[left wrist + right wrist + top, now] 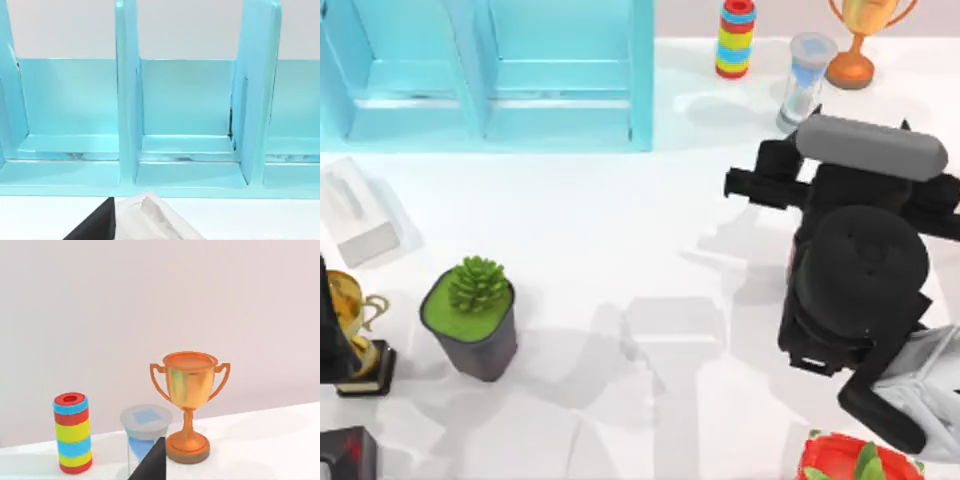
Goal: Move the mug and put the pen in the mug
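Note:
The mug and the pen are hidden; neither shows on the table around the arms. My right arm (860,270) hangs raised over the table's right side and covers the surface beneath it. Its wrist faces the back wall, and a black wedge (150,467) of it juts into the right wrist view in front of the hourglass. My left arm (345,450) is parked at the front left corner. A black wedge (95,230) of it sits beside the white tissue box in the left wrist view.
A blue shelf unit (490,70) fills the back left. A striped ring stack (736,38), a clear hourglass (805,80) and an orange trophy (860,35) stand back right. A white tissue box (355,210), a gold trophy (355,330), a potted plant (472,315) and a red object (855,460) also stand about.

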`<state>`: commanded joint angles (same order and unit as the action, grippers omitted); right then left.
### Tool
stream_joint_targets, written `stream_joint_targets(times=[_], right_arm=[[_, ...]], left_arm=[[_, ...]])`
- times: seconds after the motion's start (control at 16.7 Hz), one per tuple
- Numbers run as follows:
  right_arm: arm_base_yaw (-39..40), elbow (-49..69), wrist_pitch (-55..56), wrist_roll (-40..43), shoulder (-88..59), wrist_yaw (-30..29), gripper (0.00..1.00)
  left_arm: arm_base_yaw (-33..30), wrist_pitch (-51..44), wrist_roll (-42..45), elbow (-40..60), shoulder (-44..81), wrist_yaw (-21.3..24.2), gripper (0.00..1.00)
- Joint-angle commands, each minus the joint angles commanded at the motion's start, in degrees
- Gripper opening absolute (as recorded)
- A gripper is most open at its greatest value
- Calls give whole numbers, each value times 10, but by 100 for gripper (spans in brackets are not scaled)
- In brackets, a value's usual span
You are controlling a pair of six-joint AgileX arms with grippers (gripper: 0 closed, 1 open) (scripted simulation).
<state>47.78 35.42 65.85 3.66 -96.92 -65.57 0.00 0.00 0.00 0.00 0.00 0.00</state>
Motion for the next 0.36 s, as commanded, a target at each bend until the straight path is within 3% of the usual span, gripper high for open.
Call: stream_joint_targets(times=[0.36], right_arm=[[0, 0, 0, 0, 0, 0, 100]], left_arm=[[0, 0, 0, 0, 0, 0, 100]])
